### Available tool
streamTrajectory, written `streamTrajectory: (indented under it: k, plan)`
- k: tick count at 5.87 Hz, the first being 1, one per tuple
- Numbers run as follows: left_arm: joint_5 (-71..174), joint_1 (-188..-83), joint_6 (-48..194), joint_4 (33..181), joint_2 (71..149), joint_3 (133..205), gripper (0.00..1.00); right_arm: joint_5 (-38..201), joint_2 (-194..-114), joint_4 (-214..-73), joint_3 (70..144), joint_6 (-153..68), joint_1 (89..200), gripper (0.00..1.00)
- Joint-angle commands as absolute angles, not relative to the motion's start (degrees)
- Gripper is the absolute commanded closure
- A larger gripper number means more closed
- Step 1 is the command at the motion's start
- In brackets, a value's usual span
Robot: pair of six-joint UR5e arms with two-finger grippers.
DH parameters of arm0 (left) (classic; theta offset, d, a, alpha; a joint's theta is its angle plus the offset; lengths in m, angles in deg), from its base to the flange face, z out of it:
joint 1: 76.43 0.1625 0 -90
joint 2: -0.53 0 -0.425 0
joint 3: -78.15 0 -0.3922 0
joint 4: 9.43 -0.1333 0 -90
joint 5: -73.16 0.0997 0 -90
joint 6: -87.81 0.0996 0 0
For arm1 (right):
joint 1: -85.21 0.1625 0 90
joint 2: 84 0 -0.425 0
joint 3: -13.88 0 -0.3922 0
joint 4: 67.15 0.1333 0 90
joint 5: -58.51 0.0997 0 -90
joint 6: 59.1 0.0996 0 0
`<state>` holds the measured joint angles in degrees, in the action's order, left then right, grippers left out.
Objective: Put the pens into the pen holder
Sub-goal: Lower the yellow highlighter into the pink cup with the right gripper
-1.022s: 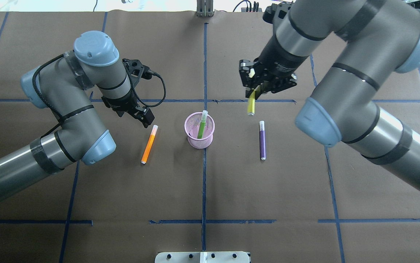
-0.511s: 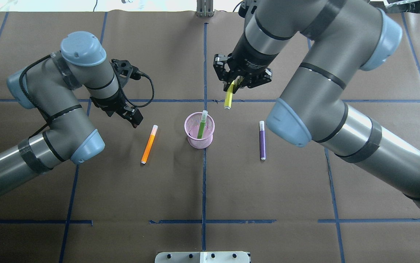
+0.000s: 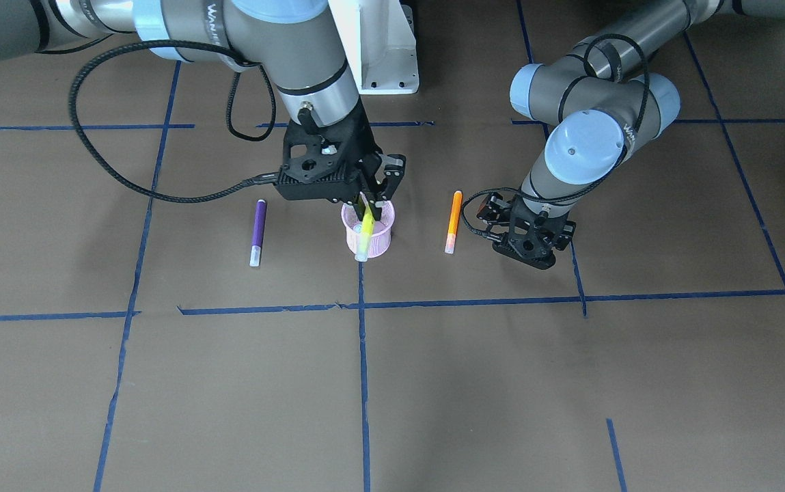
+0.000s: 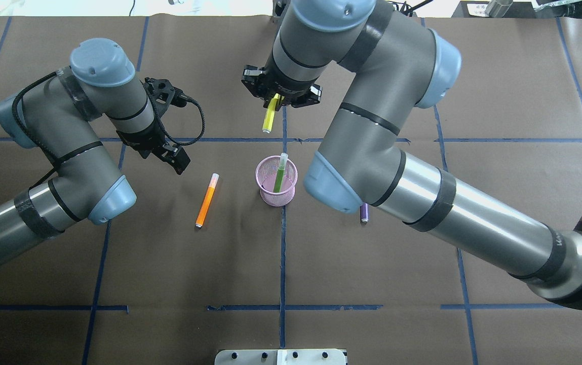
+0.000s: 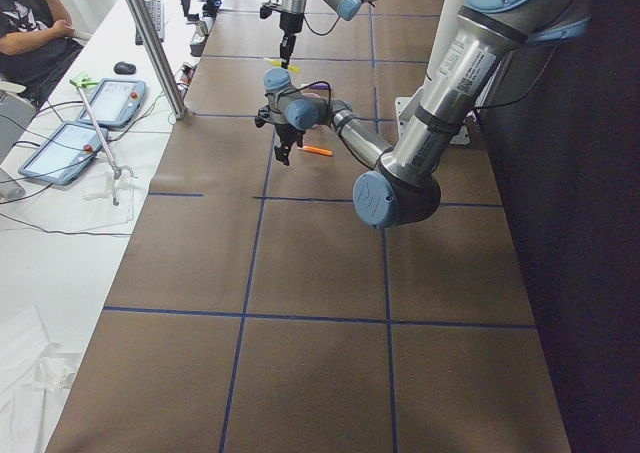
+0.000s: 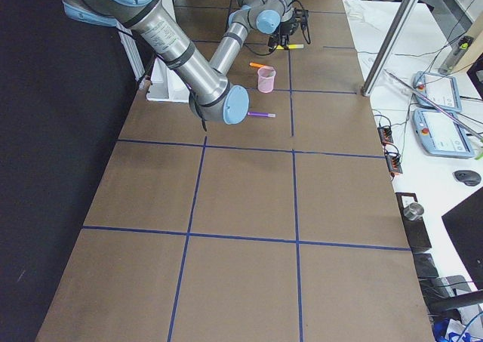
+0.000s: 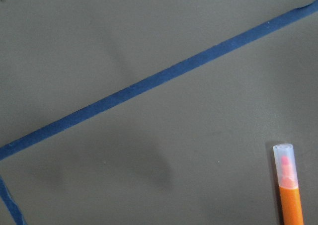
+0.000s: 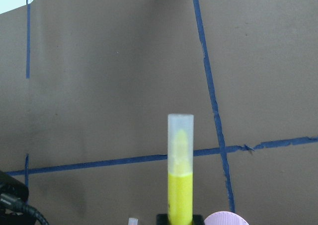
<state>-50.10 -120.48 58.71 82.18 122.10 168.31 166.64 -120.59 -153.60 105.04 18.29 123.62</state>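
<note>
Right gripper [image 4: 276, 99] clamped on yellow pen [image 4: 269, 119], held level, so it must be tilted before it can drop in. Pen hangs above holder [image 3: 382, 240], I judge not yet inside. Green pen [image 4: 279, 175] already stands in holder. Left gripper [image 3: 532, 239] hovers beside orange pen [image 3: 454, 219], near for next pick. Its grip, open and empty.

The near arm bends at the elbow and its right gripper [image 6: 286, 40] holds a yellow pen [image 6: 293, 47] level, past the pink cup [image 6: 266, 80]. An orange pen [image 6: 261, 65] lies beyond the cup and a purple pen [image 6: 262, 115] nearer, on the brown table [image 6: 241, 206].
</note>
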Motion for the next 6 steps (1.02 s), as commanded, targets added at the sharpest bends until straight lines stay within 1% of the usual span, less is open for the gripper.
streamTrajectory:
  k: [1,3,4,5,6]
  plan:
    - [-50.9,-120.5,58.7,80.8,122.2,168.9,0.0,155.2,-120.6,-152.1,104.7,18.4,119.6,0.89]
    - [-51.3,-121.2,59.9,79.4,122.2,168.9,0.0,144.3,-122.6,-153.0,106.2,18.0,115.2,0.89]
    - [-51.4,-121.2,59.9,79.4,122.3,168.9,0.0,140.5,-125.2,-153.9,108.0,17.5,113.0,0.89]
    - [-52.3,-121.3,59.9,79.3,122.4,168.9,0.0,139.3,-128.1,-156.5,111.5,14.7,110.6,0.89]
    - [-52.7,-121.3,59.9,79.4,122.5,168.9,0.0,136.0,-128.4,-157.7,111.8,13.4,107.4,0.89]
